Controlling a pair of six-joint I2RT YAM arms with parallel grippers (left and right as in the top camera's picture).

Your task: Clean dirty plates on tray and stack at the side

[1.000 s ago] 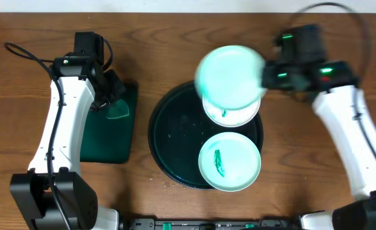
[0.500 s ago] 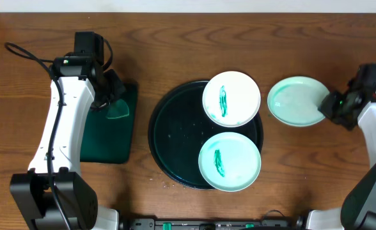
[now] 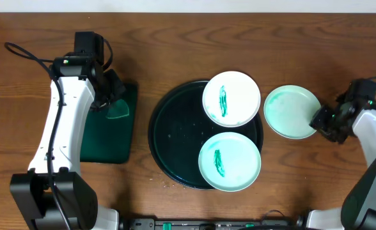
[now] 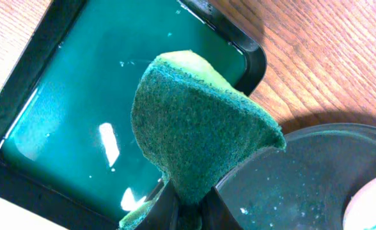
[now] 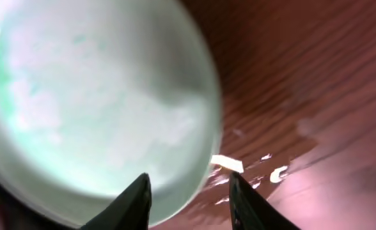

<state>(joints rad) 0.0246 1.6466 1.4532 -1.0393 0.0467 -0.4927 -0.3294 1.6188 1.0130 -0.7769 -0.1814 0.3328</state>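
— Plates, entry?
— Three. Upper plate (image 3: 231,98), smeared, on the tray (image 3: 169,137) at its top-right rim. Lower plate (image 3: 229,161), smeared, at its bottom right. Clean plate (image 3: 292,112) on the table (image 3: 175,38), just right of the tray.
— Grippers?
— Right gripper (image 3: 321,121): fingers (image 5: 137,198) spread, straddling the clean plate's rim on the side away from the tray. Left gripper (image 3: 111,96): pinching a sponge (image 4: 201,121) over the green tray (image 3: 105,140), left of the tray.

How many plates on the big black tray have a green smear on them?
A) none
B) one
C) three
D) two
D: the upper plate and the lower plate on the tray each show a green streak, while the third plate lies clean on the table beside the tray.
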